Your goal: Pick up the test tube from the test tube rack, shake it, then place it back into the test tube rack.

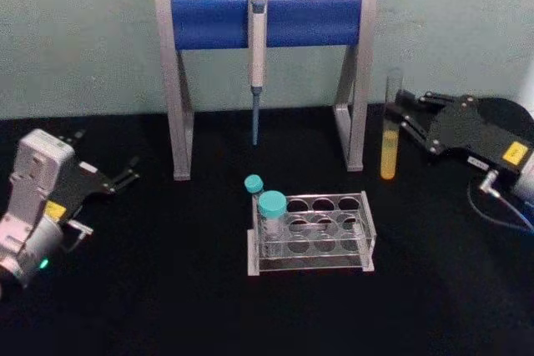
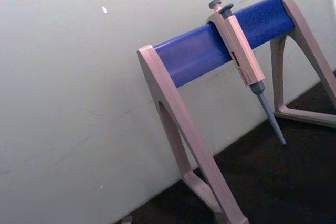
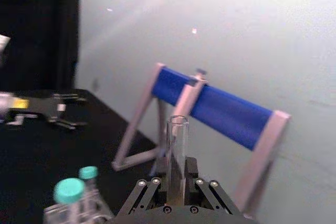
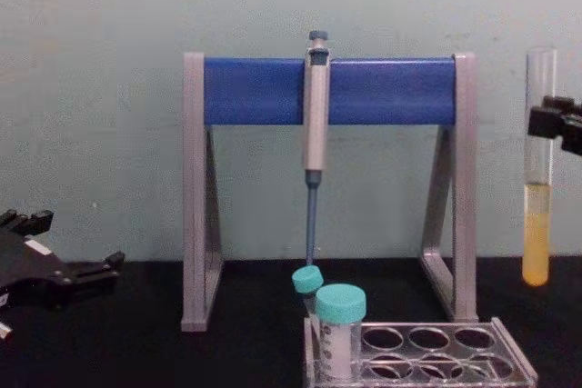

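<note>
Far left of the rack (image 1: 310, 266) and well apart from it: left gripper (image 1: 104, 157), low over the black table (image 1: 167, 306), fingers spread wide, gripping nothing. From the chest, left gripper (image 4: 77, 241) down at the edge, farther left than anything else, both fingers apart.

Behind the rack, against the pale wall: grey stand (image 1: 178, 106) with a blue crossbar, wider than the rack. Hung from the bar's middle, behind the rack's left end: grey-blue pipette (image 1: 256, 47), tip down, clear of the table. Seen close from the left wrist as well: stand (image 2: 181, 129) and pipette (image 2: 242, 59).

In the rack's left end: two teal-capped vials (image 1: 272, 210), one upright, the smaller one behind it leaning left. Other holes of the rack (image 4: 514, 356) bare.

Right of the rack and behind it, out of every hole: tube (image 1: 390, 135), upright, uncapped, yellow liquid in its lower part. Pinched on its upper part by the right gripper (image 1: 399, 116), fingers drawn narrow onto the glass, arm reaching in from farther right of the rack. From the chest: tube (image 4: 538, 179) higher than the rack, right gripper (image 4: 546, 122) clamped above the liquid line. From the right wrist: tube (image 3: 177, 148) standing up out of the right gripper (image 3: 177, 176), rack's vials below and to one side.
</note>
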You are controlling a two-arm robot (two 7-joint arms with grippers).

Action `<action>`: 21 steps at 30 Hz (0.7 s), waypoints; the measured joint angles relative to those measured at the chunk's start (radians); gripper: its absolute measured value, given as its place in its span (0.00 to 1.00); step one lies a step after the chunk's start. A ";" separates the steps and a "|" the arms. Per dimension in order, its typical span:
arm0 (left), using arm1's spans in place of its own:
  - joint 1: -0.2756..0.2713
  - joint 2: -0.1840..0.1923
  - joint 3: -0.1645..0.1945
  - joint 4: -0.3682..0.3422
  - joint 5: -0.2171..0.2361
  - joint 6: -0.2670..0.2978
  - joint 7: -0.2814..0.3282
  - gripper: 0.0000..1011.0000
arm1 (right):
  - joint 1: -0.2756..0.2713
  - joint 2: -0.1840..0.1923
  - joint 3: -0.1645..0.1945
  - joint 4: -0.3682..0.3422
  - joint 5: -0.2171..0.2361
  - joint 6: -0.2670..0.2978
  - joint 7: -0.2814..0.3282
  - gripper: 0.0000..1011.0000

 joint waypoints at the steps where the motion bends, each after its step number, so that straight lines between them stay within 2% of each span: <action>1: 0.000 0.000 0.000 0.000 0.000 0.000 0.000 0.99 | 0.008 -0.015 0.000 0.010 -0.019 -0.002 -0.021 0.21; 5: 0.000 0.000 0.000 0.000 0.000 0.000 0.000 0.99 | 0.034 -0.062 0.000 0.042 -0.045 -0.001 -0.060 0.21; 11: 0.000 0.000 0.000 0.000 0.000 0.000 0.000 0.99 | 0.061 -0.128 0.000 0.068 -0.028 0.007 -0.068 0.21; 14: 0.000 0.000 0.000 0.000 0.000 0.000 0.000 0.99 | 0.072 -0.158 -0.004 0.075 0.015 0.013 -0.030 0.21; 16: 0.000 0.000 0.000 0.000 0.000 0.000 0.000 0.99 | 0.074 -0.163 -0.006 0.075 0.039 0.016 -0.007 0.21; 17: 0.000 0.000 0.000 0.000 0.000 0.000 0.000 0.99 | 0.076 -0.167 -0.009 0.075 0.068 0.022 0.019 0.21; 20: 0.000 0.000 0.000 0.000 0.000 0.000 0.000 0.99 | 0.077 -0.166 -0.016 0.074 0.111 0.034 0.060 0.21; 21: 0.000 0.000 0.000 0.000 0.000 0.000 0.000 0.99 | 0.077 -0.160 -0.020 0.070 0.137 0.042 0.089 0.21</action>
